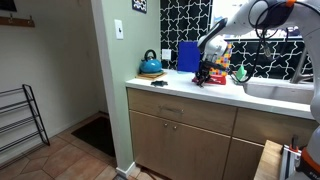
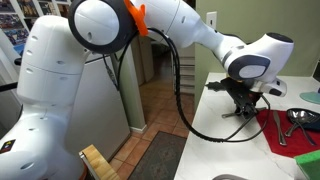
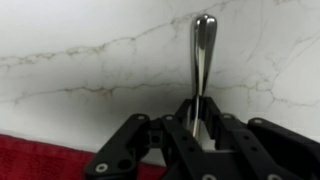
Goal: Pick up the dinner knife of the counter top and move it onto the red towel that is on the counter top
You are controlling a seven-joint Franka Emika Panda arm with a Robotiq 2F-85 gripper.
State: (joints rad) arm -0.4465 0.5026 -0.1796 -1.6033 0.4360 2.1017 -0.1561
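Note:
In the wrist view my gripper (image 3: 202, 128) is shut on the dinner knife (image 3: 203, 50). Its shiny handle points away from me over the white veined counter top (image 3: 80, 50). The red towel (image 3: 45, 160) shows at the lower left edge, under my fingers. In both exterior views the gripper (image 1: 205, 72) (image 2: 243, 103) hangs low over the counter top (image 1: 180, 88) at the near edge of the red towel (image 1: 216, 79) (image 2: 285, 132). I cannot tell whether the knife touches the counter.
A blue upright panel (image 1: 187, 56) and a teal kettle (image 1: 151, 65) stand at the back of the counter. A small black lumpy object (image 1: 158, 82) lies near the counter's end. Other utensils (image 2: 300, 118) lie on the towel. A sink (image 1: 280, 90) is beyond it.

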